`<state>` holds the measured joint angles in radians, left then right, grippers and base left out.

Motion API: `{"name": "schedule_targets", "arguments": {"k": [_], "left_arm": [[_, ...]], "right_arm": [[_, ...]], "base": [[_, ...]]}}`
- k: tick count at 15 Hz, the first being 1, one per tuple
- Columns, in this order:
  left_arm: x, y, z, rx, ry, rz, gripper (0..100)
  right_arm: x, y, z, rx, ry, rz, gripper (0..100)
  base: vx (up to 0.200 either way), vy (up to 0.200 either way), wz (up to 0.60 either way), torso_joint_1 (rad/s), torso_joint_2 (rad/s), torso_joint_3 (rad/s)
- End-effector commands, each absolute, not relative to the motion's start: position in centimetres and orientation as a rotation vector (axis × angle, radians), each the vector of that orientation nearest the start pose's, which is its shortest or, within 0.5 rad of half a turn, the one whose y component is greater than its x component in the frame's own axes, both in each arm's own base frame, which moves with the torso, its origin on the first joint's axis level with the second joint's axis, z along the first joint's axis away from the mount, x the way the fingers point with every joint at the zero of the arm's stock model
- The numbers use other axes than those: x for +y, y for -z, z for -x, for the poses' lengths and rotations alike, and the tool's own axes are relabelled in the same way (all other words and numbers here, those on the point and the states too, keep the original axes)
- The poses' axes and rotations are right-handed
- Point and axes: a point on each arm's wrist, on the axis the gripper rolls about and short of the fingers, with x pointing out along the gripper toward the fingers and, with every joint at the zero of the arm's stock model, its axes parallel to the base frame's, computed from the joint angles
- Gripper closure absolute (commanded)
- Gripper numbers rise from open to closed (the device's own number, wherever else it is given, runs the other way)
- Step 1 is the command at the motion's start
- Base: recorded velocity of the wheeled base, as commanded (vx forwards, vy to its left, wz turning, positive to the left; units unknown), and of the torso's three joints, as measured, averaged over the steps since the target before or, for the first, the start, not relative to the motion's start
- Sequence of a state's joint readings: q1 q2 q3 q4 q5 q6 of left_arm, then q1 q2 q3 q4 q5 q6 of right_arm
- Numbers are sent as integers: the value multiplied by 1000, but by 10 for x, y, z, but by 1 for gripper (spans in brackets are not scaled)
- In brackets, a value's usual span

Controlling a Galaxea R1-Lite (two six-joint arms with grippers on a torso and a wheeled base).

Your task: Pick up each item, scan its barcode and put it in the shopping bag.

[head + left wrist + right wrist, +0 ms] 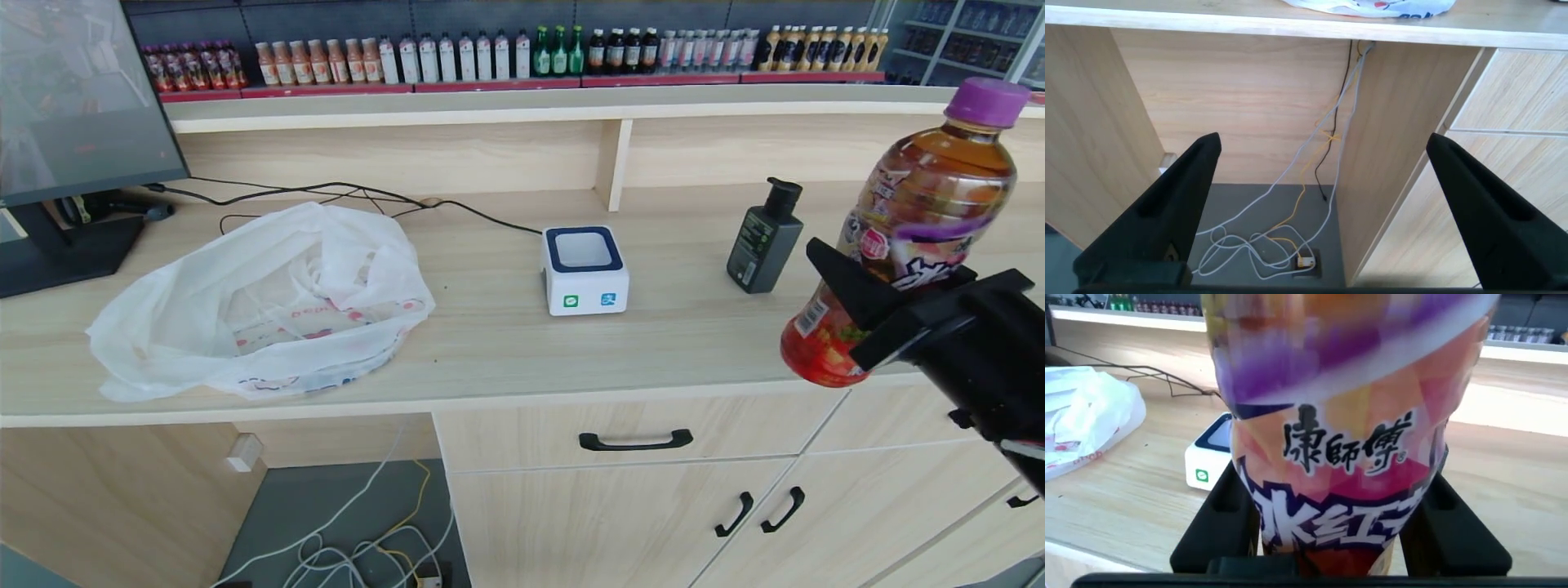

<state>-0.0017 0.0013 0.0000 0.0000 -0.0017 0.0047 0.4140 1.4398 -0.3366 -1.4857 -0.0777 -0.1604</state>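
Wooden counter [506, 351], right claw [849, 306] gripping tea bottle [931, 196]; label [902, 245] partly hidden

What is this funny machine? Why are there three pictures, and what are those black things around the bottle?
It is a robot with two arms. Each arm ends in a black gripper, like a hand with two fingers. The big picture comes from a camera on its head, looking down at a pale wooden counter. The other two come from cameras on its wrists. On the counter are a crumpled white plastic shopping bag, a small white square scanner box and a dark pump bottle. The right gripper holds a clear plastic bottle of reddish tea with a purple cap, up in the air. The left gripper is open and empty, low in front of the counter, facing cables on the floor.
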Motion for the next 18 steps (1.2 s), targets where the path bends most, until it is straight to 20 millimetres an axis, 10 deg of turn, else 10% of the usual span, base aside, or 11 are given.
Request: {"name": "schedule_targets", "arguments": {"k": [1,8,18], "left_arm": [[0,-76,23,2,3,-5,0],[0,-76,23,2,3,-5,0],[0,-76,23,2,3,-5,0]], "right_arm": [[74,-209,-172,-389,-307,56,100],[75,-190,-166,-281,-365,-81,100],[129,-198,-185,-212,-676,-337,100]], "base": [[0,0,0,0,0,0],[0,0,0,0,0,0],[0,0,0,0,0,0]]}}
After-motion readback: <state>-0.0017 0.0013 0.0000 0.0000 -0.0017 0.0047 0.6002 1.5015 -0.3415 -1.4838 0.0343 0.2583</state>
